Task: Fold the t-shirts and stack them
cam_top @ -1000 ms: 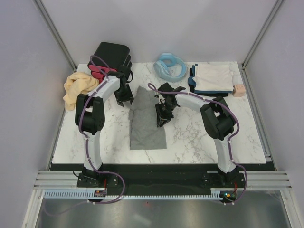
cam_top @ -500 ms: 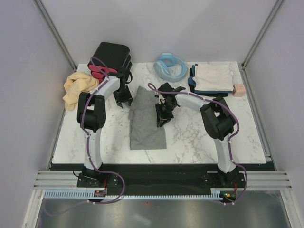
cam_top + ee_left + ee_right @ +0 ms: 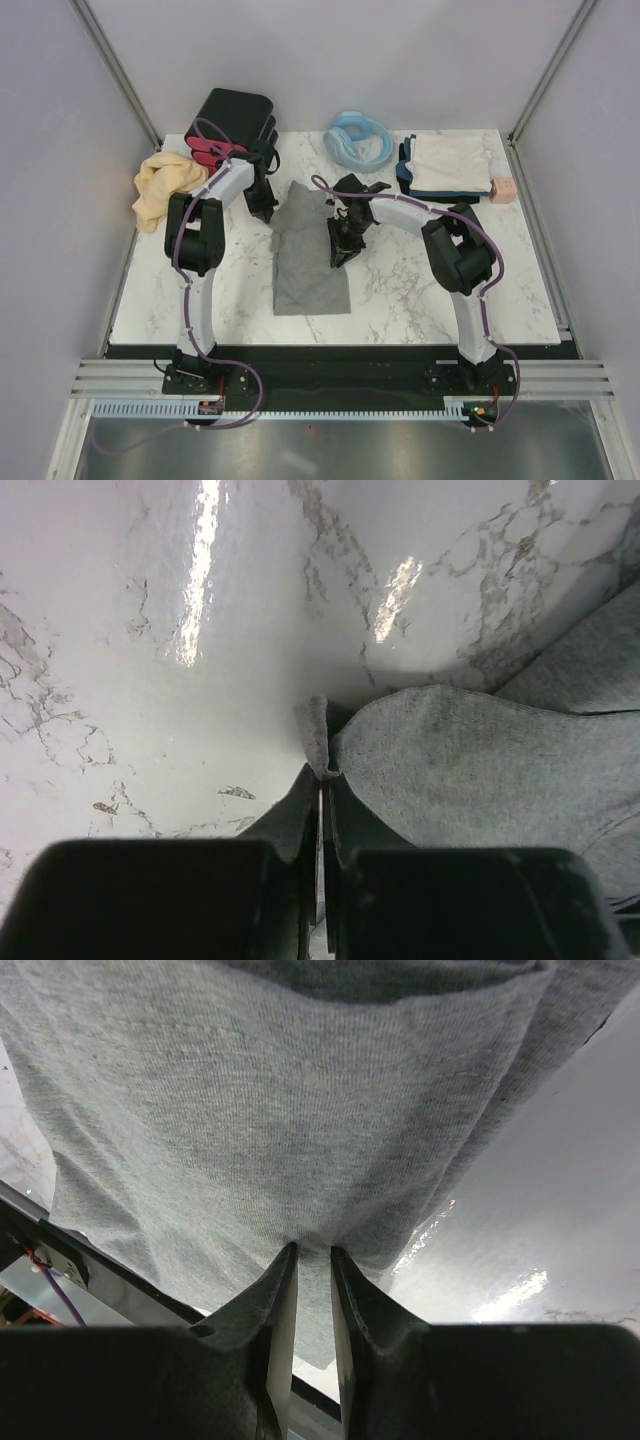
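A heather-grey t-shirt (image 3: 308, 262) lies folded lengthwise in the middle of the marble table (image 3: 400, 290). My left gripper (image 3: 266, 210) is at its upper left edge; in the left wrist view the left gripper (image 3: 322, 772) is shut on a small fold of the grey t-shirt (image 3: 480, 760). My right gripper (image 3: 340, 250) is at the shirt's right edge. In the right wrist view the right gripper (image 3: 313, 1252) is shut on the grey t-shirt (image 3: 300, 1110). A tan-yellow t-shirt (image 3: 163, 186) lies crumpled at the left. A whitish t-shirt (image 3: 449, 162) tops a folded dark stack (image 3: 404, 168) at the back right.
A black box with pink drawers (image 3: 236, 122) stands at the back left, just behind the left arm. A light-blue coiled hose (image 3: 357, 141) lies at the back centre. A small pinkish block (image 3: 502, 190) sits beside the folded stack near the right edge.
My left gripper has gone from open to shut, pinching the grey t-shirt's upper left edge, and shifted slightly toward the shirt. The right arm has not moved.
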Tool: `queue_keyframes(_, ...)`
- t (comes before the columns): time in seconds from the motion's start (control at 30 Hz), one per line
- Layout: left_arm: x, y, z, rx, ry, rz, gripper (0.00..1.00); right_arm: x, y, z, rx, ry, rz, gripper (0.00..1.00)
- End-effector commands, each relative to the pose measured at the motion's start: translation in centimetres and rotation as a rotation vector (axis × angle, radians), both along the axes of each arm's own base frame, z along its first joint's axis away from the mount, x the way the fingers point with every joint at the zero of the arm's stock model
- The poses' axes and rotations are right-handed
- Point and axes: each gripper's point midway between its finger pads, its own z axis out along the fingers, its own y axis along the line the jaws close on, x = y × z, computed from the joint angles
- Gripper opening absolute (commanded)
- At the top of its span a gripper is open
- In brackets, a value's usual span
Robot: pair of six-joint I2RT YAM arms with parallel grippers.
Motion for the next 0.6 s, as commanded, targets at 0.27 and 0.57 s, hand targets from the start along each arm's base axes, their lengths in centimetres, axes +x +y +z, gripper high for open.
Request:
queue_keyframes(0.27, 4.9, -3.3, 6.2, -0.12, -0.195, -0.117, 0.02, 0.4, 0.3, -0.2, 0.014, 0.002, 0.0, 0.27)
queue_keyframes(0.57, 5.0, -7.5, 7.3, -0.187, -0.219, -0.247, 0.02, 0.5, 0.4, -0.4, 0.014, 0.007, -0.005, 0.26)
